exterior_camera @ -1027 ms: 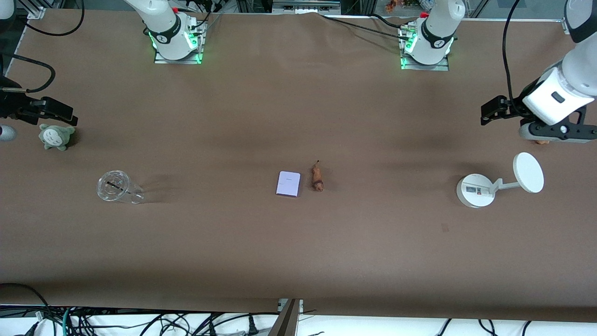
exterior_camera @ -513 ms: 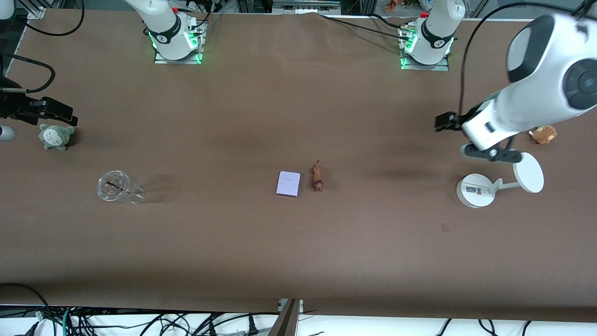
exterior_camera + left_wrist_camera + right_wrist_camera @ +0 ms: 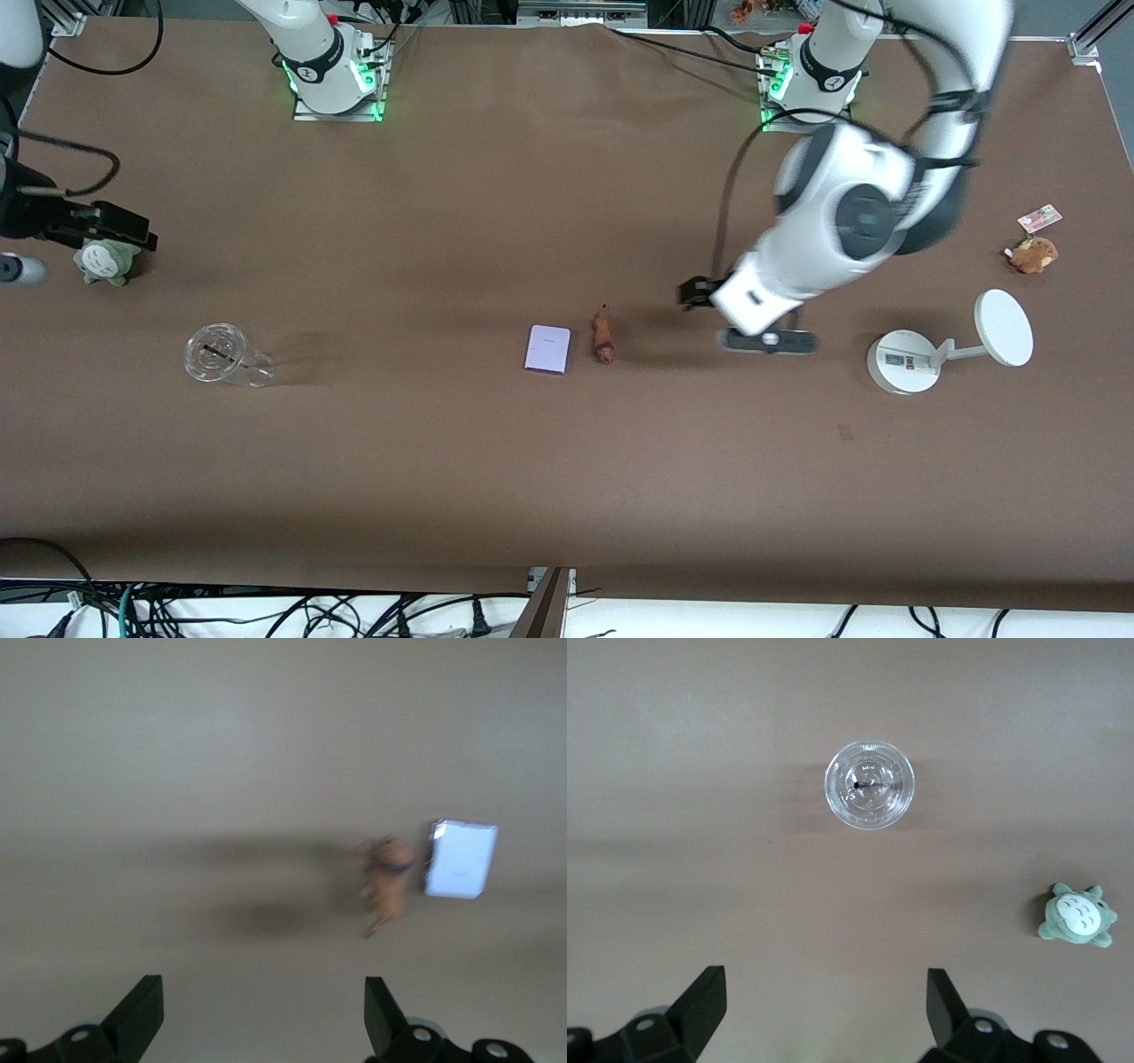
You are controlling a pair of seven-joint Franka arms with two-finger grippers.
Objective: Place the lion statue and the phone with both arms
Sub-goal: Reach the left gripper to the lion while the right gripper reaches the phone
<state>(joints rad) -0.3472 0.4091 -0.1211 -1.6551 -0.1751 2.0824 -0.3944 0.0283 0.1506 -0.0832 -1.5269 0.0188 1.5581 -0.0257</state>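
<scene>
The lion statue (image 3: 603,338) is lying near the middle of the table (image 3: 567,478), just beside the phone (image 3: 548,348) and apart from it by a thin strip of brown surface, with the statue toward the left arm's end and the phone toward the right arm's end. The statue's long axis is running from near to far as the front camera sees it, thin dark tail pointing toward the robots' bases, and the phone's long sides are lying roughly parallel to it. The left gripper (image 3: 695,293) is hanging over bare table between the statue and the white round-based stand (image 3: 905,361), fingers spread wide and holding nothing; in the left wrist view both fingertips (image 3: 379,1014) are showing well apart, with the statue (image 3: 387,884) and the phone (image 3: 460,859) ahead of them. The right gripper (image 3: 133,232) is sitting at its own end of the table, over the grey-green plush (image 3: 104,260), also spread and empty (its wrist view is showing the clear cup (image 3: 869,786) and that plush (image 3: 1078,915), not the task's things). Judgement: the left arm is by far the nearer to both items, and the statue is the first one in its line of approach; the fingers are probably needing to close across the statue's narrow width. The right arm is having less than half of the table to cross before reaching the phone
</scene>
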